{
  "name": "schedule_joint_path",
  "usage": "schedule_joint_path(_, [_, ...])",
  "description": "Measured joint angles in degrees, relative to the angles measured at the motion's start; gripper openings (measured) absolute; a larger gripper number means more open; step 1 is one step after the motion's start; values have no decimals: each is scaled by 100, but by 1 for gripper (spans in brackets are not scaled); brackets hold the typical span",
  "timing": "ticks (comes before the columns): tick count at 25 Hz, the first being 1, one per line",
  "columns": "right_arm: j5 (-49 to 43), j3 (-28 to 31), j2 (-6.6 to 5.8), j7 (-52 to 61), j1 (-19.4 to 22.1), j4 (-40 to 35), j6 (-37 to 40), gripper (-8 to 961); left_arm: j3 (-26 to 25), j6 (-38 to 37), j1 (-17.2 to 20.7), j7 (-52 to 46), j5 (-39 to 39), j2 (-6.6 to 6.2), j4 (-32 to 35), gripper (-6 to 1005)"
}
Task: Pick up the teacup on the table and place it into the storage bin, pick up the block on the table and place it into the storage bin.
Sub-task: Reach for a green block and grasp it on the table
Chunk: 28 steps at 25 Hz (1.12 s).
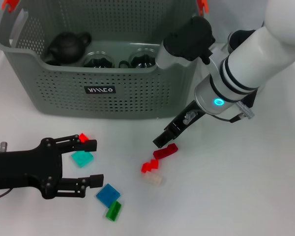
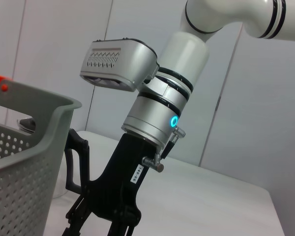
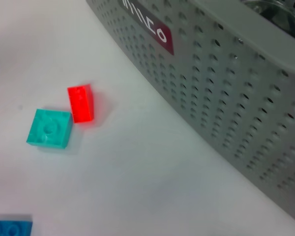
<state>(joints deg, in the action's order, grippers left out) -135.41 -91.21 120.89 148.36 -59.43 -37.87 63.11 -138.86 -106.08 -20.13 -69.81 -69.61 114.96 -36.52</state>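
The grey-green storage bin (image 1: 103,93) stands at the back, and two glass teacups (image 1: 99,60) (image 1: 142,58) sit inside it. No teacup shows on the table. My left gripper (image 1: 94,162) is open well above the table at the left, and a teal block (image 1: 82,158) lies between its fingers. A small red block (image 1: 83,137) lies by its upper fingertip. My right gripper (image 1: 163,141) hangs just over a red block (image 1: 165,152) in front of the bin. The right wrist view shows the teal block (image 3: 49,128), the small red block (image 3: 81,103) and the bin wall (image 3: 226,98).
A black teapot (image 1: 66,46) sits in the bin's left end. Loose on the table are another red block (image 1: 149,165), a cream block (image 1: 153,179), a blue block (image 1: 108,194) and a green block (image 1: 113,211). The right arm (image 2: 157,113) fills the left wrist view.
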Motion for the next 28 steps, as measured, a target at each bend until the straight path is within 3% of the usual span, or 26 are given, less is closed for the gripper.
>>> schedule_joint_path(6, [163,-157,3,11,1,57,-193,900,-8,5,0,26,0,0,46,855])
schedule_joint_path(12, [247,-240,12,-18,-18,274,-456,736,-7,17,0,36,0,0,49,854])
schedule_joint_path(28, [507,-673,14,-22,10,359,-865,710,10,70,-9,43,0,9,54,855])
